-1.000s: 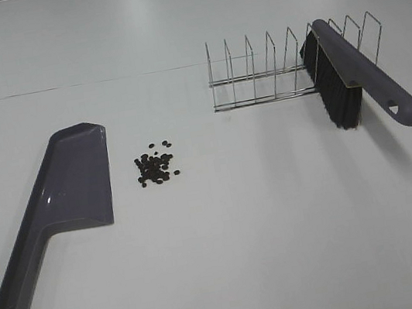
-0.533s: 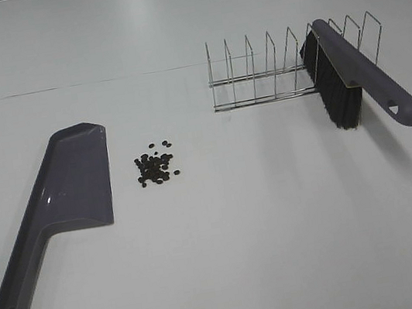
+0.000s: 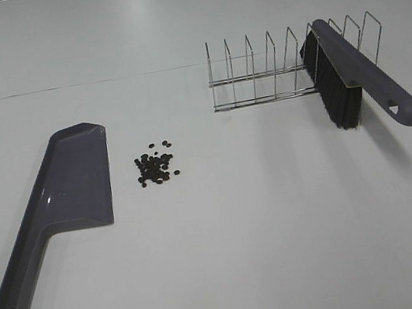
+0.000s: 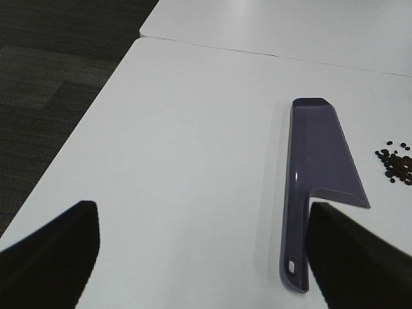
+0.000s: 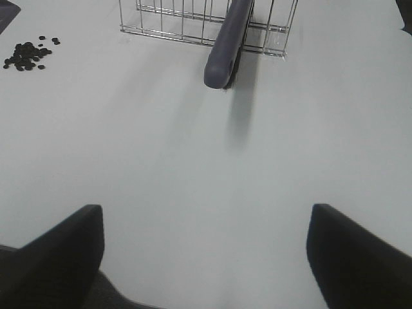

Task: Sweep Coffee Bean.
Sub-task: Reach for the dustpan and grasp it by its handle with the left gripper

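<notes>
The coffee bean pile (image 3: 155, 166) is a small loose cluster of dark beans on the white table. Just left of it lies the purple dustpan (image 3: 77, 183), its handle running toward the front-left corner. The purple brush (image 3: 356, 74) with black bristles leans in the wire rack (image 3: 264, 75) at the back right. Neither gripper shows in the high view. In the left wrist view, my left gripper (image 4: 203, 206) is open over bare table, short of the dustpan (image 4: 318, 148) and beans (image 4: 398, 164). My right gripper (image 5: 206, 209) is open, well short of the brush (image 5: 225, 45).
A seam between two table tops (image 3: 70, 87) runs across behind the dustpan. In the left wrist view the table edge (image 4: 84, 129) drops to dark carpet. The beans (image 5: 27, 55) and rack (image 5: 174, 19) also show in the right wrist view.
</notes>
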`<state>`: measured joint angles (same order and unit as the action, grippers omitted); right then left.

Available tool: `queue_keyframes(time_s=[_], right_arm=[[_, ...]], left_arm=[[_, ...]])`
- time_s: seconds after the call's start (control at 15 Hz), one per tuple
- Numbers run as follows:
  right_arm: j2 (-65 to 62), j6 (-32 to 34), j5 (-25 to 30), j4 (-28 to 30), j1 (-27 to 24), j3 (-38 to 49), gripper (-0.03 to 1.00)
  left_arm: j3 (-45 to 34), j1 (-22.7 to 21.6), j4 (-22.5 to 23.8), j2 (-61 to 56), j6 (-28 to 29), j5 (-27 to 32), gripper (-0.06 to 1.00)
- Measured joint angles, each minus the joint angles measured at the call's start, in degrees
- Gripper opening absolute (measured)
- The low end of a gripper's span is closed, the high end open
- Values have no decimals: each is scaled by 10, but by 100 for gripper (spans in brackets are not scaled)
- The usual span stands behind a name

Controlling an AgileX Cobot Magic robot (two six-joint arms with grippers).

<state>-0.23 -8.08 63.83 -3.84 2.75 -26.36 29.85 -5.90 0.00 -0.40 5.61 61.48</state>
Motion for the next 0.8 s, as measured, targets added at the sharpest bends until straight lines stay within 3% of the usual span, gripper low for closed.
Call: queue_keyframes(time_s=[0.47,0.8], right_arm=[[0,0,0,0,0,0,75],[0,1,0,0,0,0,75]], left_arm=[[0,0,3,14,-1,0,80],[0,0,3,142,-2,0,80]])
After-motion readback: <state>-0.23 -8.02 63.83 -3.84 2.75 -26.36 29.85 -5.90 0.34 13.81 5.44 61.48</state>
